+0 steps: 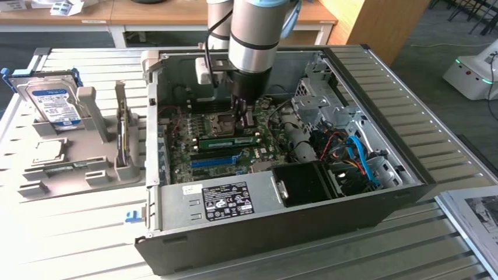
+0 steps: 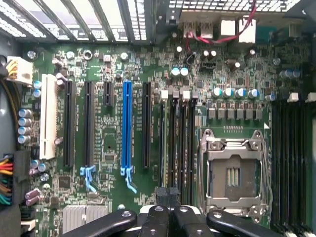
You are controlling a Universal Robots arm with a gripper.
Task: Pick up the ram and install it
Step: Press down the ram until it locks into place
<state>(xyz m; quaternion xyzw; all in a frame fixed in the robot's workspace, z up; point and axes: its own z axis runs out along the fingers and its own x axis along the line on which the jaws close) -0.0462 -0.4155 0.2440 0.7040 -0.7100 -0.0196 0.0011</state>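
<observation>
At the exterior view's left, a grey holder rack (image 1: 78, 157) stands on the table (image 1: 70, 239) with a hard drive (image 1: 51, 102) upright in it, well apart from the work. To its right sits the open computer case (image 1: 257, 233). Inside it, the ram (image 1: 227, 140) stands on edge on the motherboard (image 1: 186, 169), in line with the memory slots, between the processor socket (image 1: 221, 121) and the blue slot (image 1: 214, 160). The pick-up and placing thus look done; whether the stick is pressed fully home and its end clips latched cannot be told. Just beside and above it, the gripper (image 1: 242, 114) hangs inside the case with its fingers together, clamped on nothing visible. In the wrist view the closed gripper (image 2: 168, 217) is poised over the ends of the black memory slots (image 2: 177, 143).
</observation>
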